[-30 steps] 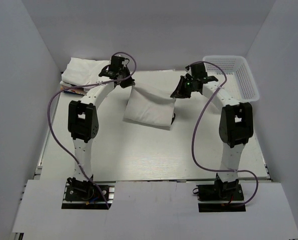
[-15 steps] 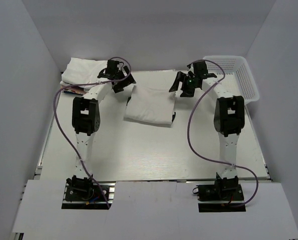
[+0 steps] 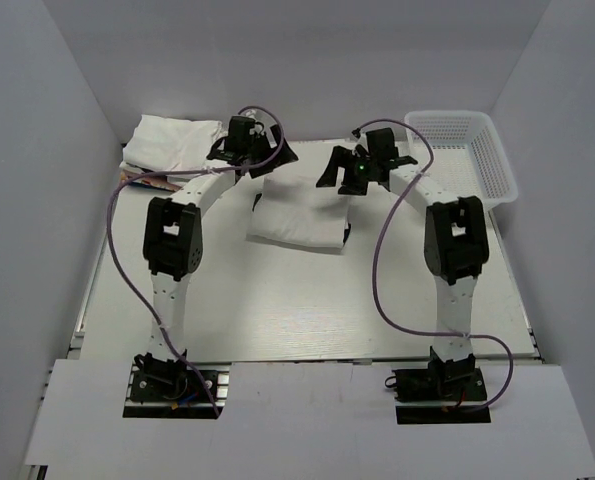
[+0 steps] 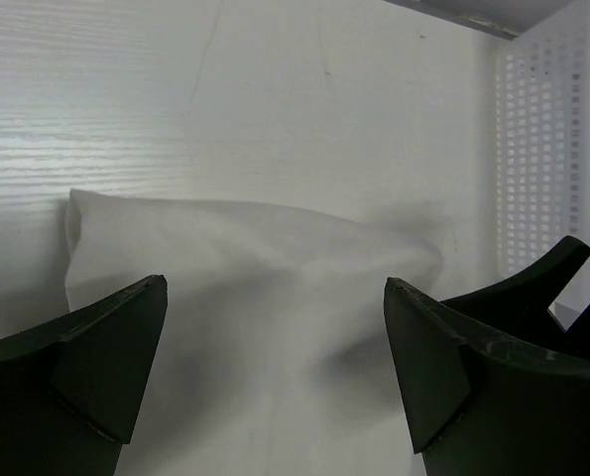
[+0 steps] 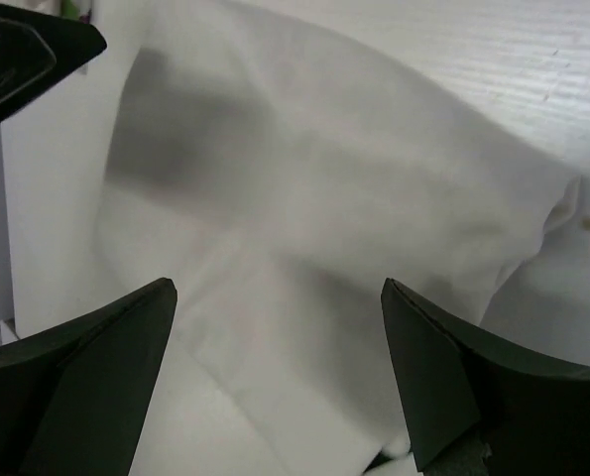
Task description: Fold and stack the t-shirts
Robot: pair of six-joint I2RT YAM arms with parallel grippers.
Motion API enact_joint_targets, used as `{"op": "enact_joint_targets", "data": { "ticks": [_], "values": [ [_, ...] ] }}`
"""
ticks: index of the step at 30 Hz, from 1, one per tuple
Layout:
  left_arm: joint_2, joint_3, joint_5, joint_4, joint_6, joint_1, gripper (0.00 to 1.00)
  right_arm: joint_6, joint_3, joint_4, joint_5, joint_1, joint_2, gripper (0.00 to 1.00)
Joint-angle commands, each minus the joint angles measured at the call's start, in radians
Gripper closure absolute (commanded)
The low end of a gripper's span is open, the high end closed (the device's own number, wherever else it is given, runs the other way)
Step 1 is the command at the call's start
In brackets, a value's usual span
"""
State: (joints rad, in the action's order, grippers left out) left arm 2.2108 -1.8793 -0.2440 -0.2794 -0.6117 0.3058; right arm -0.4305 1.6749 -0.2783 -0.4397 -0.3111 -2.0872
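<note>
I find left gripper (image 3: 267,160) and right gripper (image 3: 343,174) just released, jaws spread; folded white cloth t-shirt (image 3: 299,216) at twelve o'clock awaits stacking.

On the near side of the folded t-shirt (image 3: 295,218) the tabletop (image 3: 297,310) lies bare, a broad lane between the two upright arms. Over the shirt's far edge hang the left pincer (image 3: 269,160) and the right pincer (image 3: 339,176), jaws spread and holding nothing, with only a narrow gap between them. To the shirt's far left sits a stack of folded t-shirts (image 3: 172,140). Well apart to its right stands the mesh basket (image 3: 485,165), against the side wall (image 3: 567,200).
</note>
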Motion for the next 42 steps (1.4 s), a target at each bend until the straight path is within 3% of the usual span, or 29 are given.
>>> {"op": "enact_joint_targets", "data": {
  "ticks": [1, 6, 12, 16, 18, 20, 22, 27, 40, 42],
  "values": [
    [0.114, -0.078, -0.026, 0.023, -0.011, -0.017, 0.0, -0.059, 0.103, 0.094, -0.053, 0.033, -0.123, 0.1],
    [0.243, -0.165, -0.012, -0.024, -0.023, -0.028, 0.0, -0.12, 0.298, 0.074, -0.08, 0.058, -0.344, 0.1],
    [0.241, -0.175, 0.0, -0.034, -0.014, -0.028, 0.0, -0.125, 0.315, 0.067, -0.126, 0.073, -0.367, 0.1],
    [0.17, -0.198, 0.0, -0.061, 0.03, -0.028, 0.0, -0.059, 0.254, 0.05, -0.091, 0.063, -0.23, 0.1],
    [0.1, -0.208, 0.069, -0.102, 0.061, -0.028, 0.0, -0.031, 0.186, 0.054, -0.079, 0.056, -0.136, 0.1],
    [0.038, -0.146, 0.138, -0.142, 0.082, -0.019, 0.0, -0.008, 0.056, 0.098, -0.047, 0.05, 0.011, 0.1],
    [-0.061, -0.069, 0.166, -0.142, 0.107, -0.019, 0.0, 0.003, -0.195, 0.148, -0.033, 0.046, 0.09, 0.1],
    [-0.155, 0.135, 0.203, -0.172, 0.132, -0.01, 0.0, 0.009, -0.551, 0.212, 0.048, 0.035, 0.379, 0.1],
    [-0.002, 0.146, 0.092, -0.257, 0.221, -0.01, 0.0, 0.041, -0.78, 0.074, 0.143, 0.035, 0.703, 0.1],
    [0.007, 0.146, 0.058, -0.257, 0.23, 0.0, 0.06, 0.042, -0.799, 0.047, 0.168, 0.035, 0.743, 0.1]
  ]
}}
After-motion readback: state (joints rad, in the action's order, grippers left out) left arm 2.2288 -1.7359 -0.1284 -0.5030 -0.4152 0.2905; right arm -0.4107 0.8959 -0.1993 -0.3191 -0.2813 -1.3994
